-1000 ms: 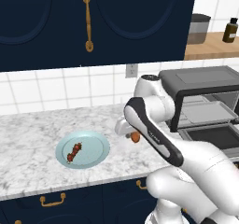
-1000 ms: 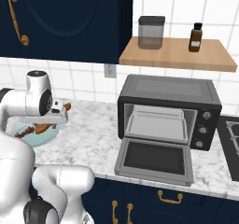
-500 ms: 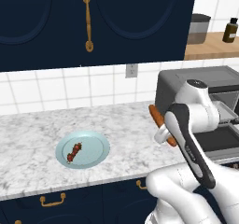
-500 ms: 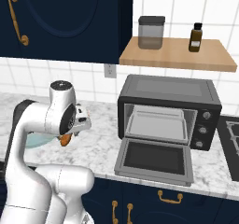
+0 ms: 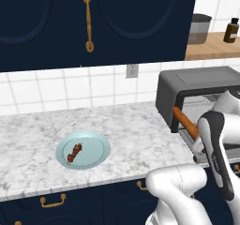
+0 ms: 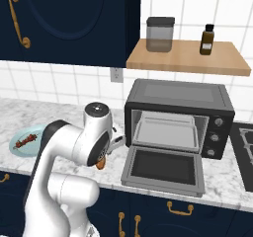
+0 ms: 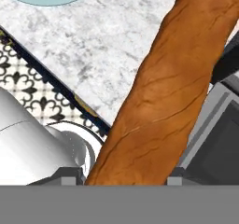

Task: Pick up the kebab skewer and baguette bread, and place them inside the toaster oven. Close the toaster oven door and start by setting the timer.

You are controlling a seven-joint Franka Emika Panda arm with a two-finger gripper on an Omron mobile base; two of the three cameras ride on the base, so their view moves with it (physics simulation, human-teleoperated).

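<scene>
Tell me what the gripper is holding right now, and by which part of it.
The gripper holds the baguette bread, clamped around its middle; the loaf juts out on both sides of the gripper.

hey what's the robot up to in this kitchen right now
The white robot arm is carrying the baguette bread in its gripper, beside the toaster oven. The toaster oven door hangs open and flat, and the loaf is not inside yet. The kebab skewer lies on the light blue plate on the marble counter, waiting its turn.
</scene>
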